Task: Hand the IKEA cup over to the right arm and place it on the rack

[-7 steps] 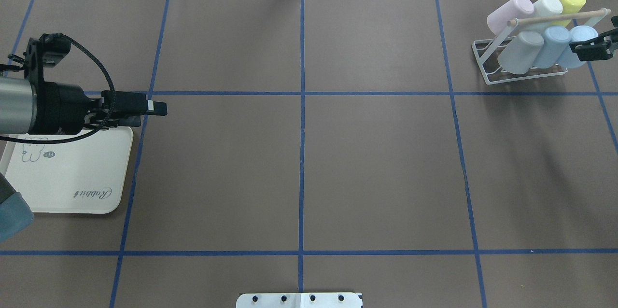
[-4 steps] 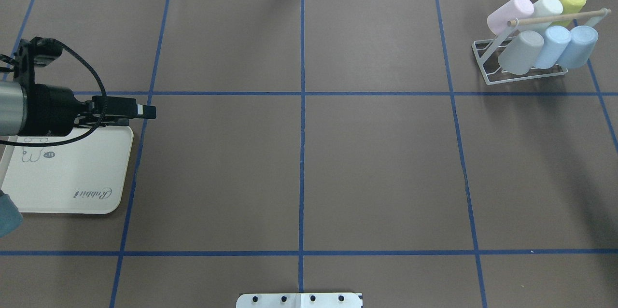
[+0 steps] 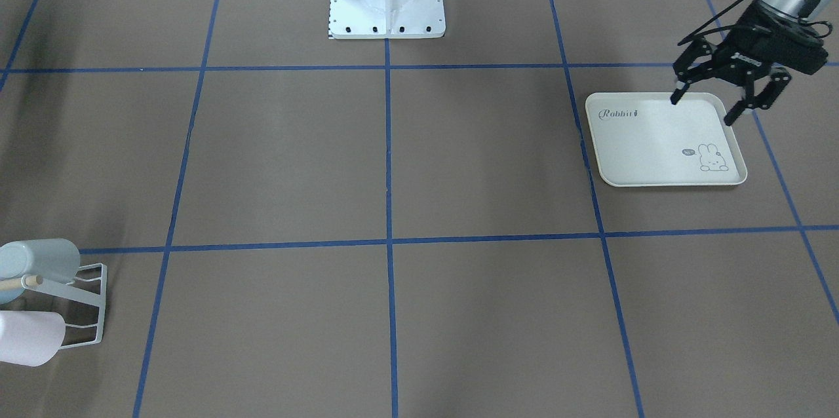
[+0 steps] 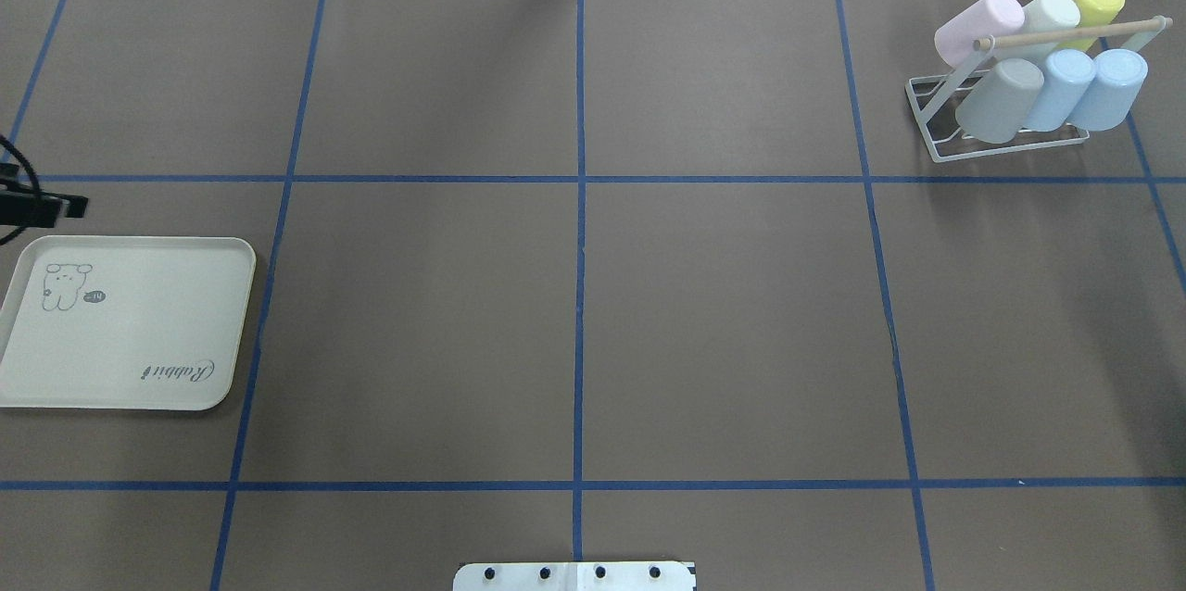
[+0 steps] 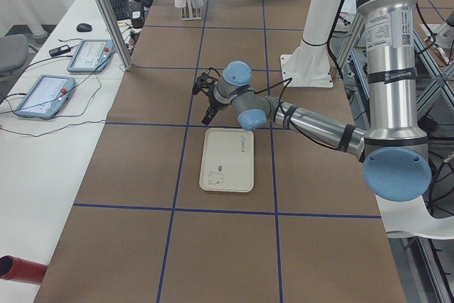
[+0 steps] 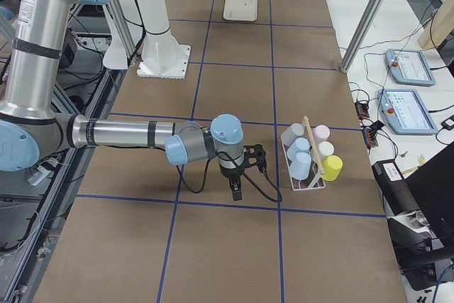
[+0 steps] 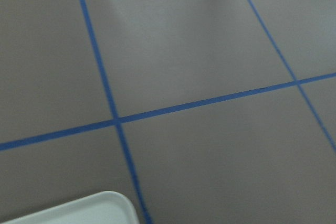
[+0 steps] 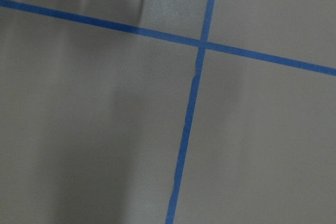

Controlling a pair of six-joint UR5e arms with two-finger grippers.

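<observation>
Pastel cups (image 4: 999, 100) are held on the rack (image 4: 1010, 147); the left gripper (image 3: 701, 111) is spread open beside the tray (image 3: 655, 156); the right gripper (image 6: 236, 192) is open too.

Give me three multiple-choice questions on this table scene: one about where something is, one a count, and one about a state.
1. In the overhead view, where does the rack stand?
A. far right corner
B. centre
C. near left corner

2. How many cups sit on it?
A. four
B. six
C. eight

3. How is the left gripper?
A. shut on a cup
B. shut on a rack wire
C. open, holding nothing

Answers:
1 A, it stands at the top right of the overhead view.
2 B, there are pink, white, yellow, grey and two light blue.
3 C, the front-facing view shows its fingers spread with nothing between them.
</observation>
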